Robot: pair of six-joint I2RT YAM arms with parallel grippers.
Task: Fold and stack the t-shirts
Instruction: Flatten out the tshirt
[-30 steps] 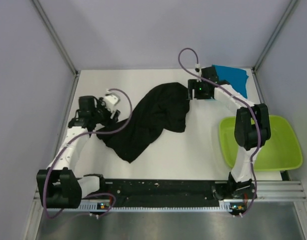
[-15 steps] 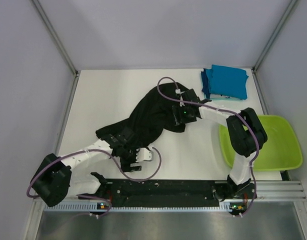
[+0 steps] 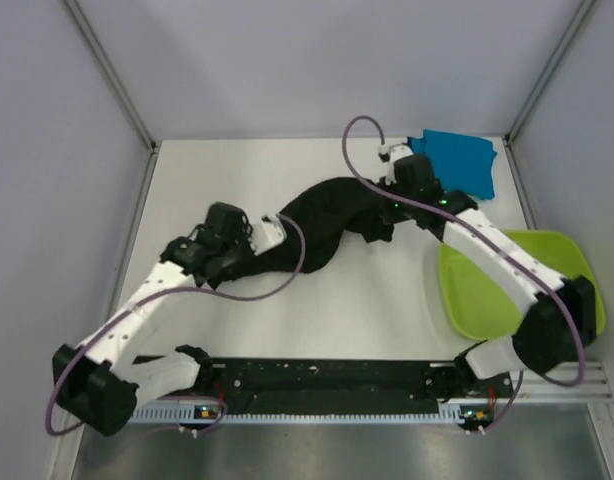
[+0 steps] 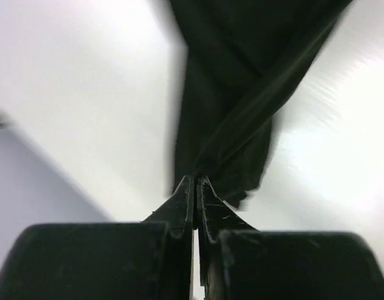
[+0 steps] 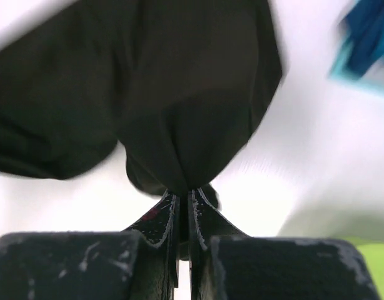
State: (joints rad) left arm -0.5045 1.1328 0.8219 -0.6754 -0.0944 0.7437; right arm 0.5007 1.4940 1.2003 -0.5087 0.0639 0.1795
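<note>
The black t-shirt [image 3: 332, 215] is pulled into a long bunched band across the middle of the table. My left gripper [image 3: 242, 258] is shut on its near-left end, and in the left wrist view the cloth [image 4: 242, 94] runs away from the pinched tips [image 4: 195, 181]. My right gripper [image 3: 392, 205] is shut on the far-right end, where the fabric [image 5: 179, 81] gathers into the closed jaws [image 5: 184, 192]. No print shows on the shirt. Folded teal-blue t-shirts [image 3: 462, 160] lie stacked in the far right corner, just behind the right wrist, and show as a blurred teal-blue patch [image 5: 367, 37].
A lime-green plastic tub [image 3: 517, 290] sits at the right edge of the table, under the right forearm; its rim [image 5: 361, 256] shows in the right wrist view. Grey walls close in the white table [image 3: 217, 180] on three sides. A black rail [image 3: 327, 375] runs along the front.
Both grippers have shut on the black t-shirt. The left arm swung from the front to the left middle, the right went back toward the far right, drawing the shirt into a narrow band.
</note>
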